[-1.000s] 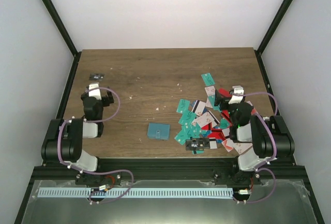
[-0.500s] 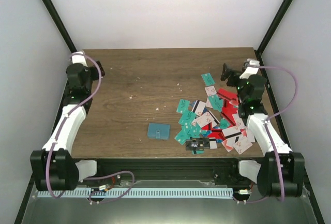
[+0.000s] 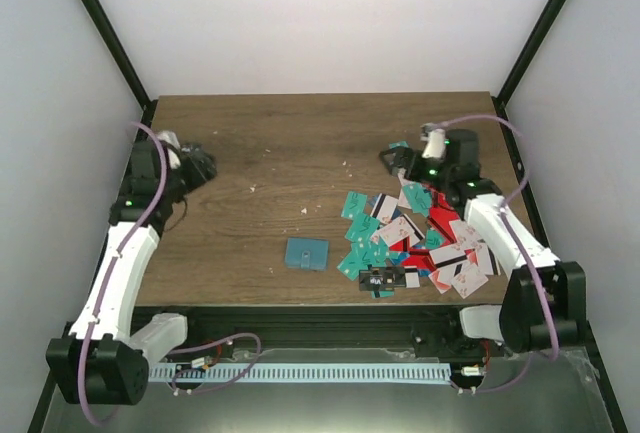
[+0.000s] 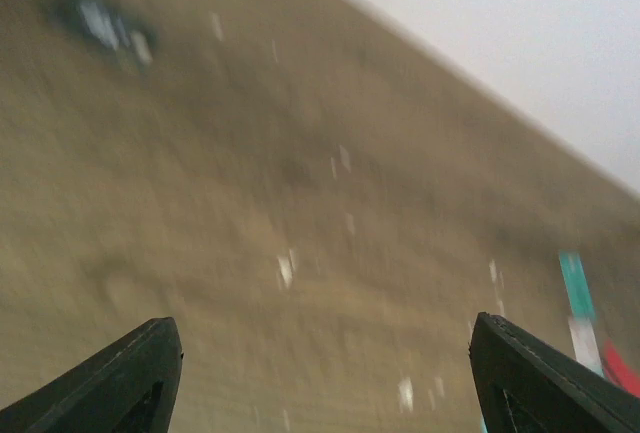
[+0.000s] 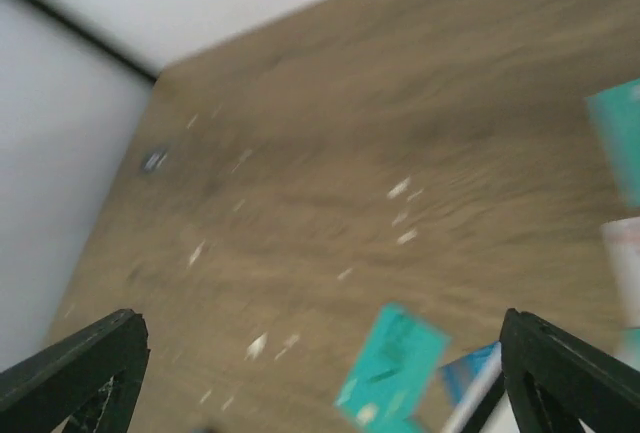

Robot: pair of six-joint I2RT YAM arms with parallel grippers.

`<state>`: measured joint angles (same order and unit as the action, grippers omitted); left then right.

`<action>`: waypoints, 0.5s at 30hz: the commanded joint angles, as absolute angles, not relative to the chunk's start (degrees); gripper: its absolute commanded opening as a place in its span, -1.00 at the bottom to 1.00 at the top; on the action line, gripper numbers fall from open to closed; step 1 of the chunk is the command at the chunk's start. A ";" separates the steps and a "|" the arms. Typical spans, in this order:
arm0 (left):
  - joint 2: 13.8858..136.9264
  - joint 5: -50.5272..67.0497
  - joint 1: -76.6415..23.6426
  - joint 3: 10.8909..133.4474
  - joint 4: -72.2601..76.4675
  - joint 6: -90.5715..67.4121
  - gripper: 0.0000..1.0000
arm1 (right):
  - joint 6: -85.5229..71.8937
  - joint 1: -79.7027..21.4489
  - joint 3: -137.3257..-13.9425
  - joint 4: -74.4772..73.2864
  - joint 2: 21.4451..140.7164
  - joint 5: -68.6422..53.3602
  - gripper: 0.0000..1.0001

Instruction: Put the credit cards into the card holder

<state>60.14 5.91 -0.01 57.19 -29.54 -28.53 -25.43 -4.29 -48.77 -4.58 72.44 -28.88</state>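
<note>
A: Claws?
B: Left claw (image 3: 200, 165) over desk (image 3: 300, 133) at 10 o'clock. Right claw (image 3: 393, 160) at 2 o'clock, by the far edge of the credit cards (image 3: 410, 233). Both gape wide, nothing held.
A: Task items?
B: Card holder (image 3: 306, 253) lies flat at 6 o'clock, near the front edge. Cards heaped at 4 o'clock, apart from it.

The top view looks steeply down from above and behind the arm bases and takes in the whole table (image 3: 300, 133). Both wrist views sit well above the wood, blurred, facing obliquely across it. Both show the small black object (image 4: 100, 23) toward the left and teal credit cards (image 4: 577, 283) at the right.
</note>
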 commanded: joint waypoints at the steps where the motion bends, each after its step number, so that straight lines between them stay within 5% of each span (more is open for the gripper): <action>1: 56.25 15.25 -6.93 49.93 -40.30 -38.84 0.59 | -18.21 -15.60 -55.14 -17.94 74.85 -34.87 0.93; 4: 53.44 16.54 -15.03 45.75 -40.90 -43.52 0.52 | -16.84 -23.25 -54.42 -20.79 75.90 -32.88 0.87; 11: 47.60 21.79 -31.26 34.60 -40.61 -52.24 0.26 | -16.28 -37.96 -54.01 -27.80 84.96 -30.85 0.38; 15: 46.36 23.67 -36.03 29.91 -39.48 -53.79 0.05 | -17.28 -41.42 -55.49 -27.88 89.30 -26.70 0.33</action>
<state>47.59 20.12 -32.86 33.19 -39.83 -49.58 -17.37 -38.70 -52.90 -24.38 86.72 -30.72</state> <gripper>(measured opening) 0.565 0.672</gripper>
